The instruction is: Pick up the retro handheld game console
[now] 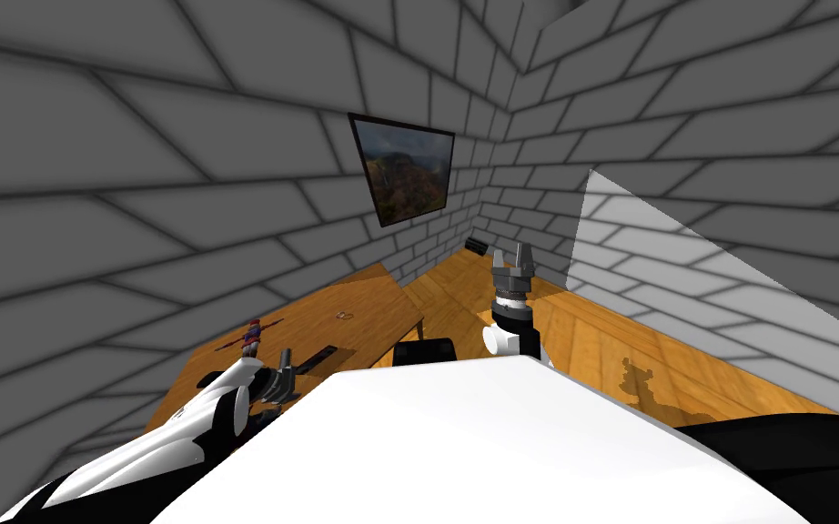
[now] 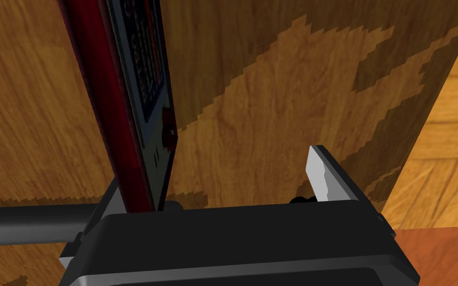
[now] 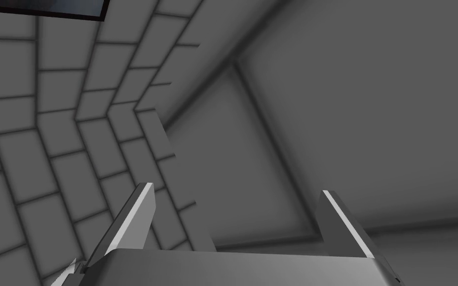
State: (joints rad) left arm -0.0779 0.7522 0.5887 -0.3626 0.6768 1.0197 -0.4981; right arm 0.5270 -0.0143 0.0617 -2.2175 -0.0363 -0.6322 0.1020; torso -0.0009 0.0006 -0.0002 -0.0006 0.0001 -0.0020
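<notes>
The left wrist view is showing one game console (image 2: pixel 143 94) close up: dark-faced, red-sided, seen edge-on over the wooden table (image 2: pixel 272 99), near its edge. The console is covering one finger of the left gripper (image 2: pixel 230 159). The other finger (image 2: pixel 320 171) is standing well apart from it, so the gripper is spread, pinching nothing. The console's far end is being cut off. The head view is adding one small red-and-blue thing (image 1: pixel 249 338) on the table, too small to name, and the raised right gripper (image 1: pixel 513 255), also spread.
</notes>
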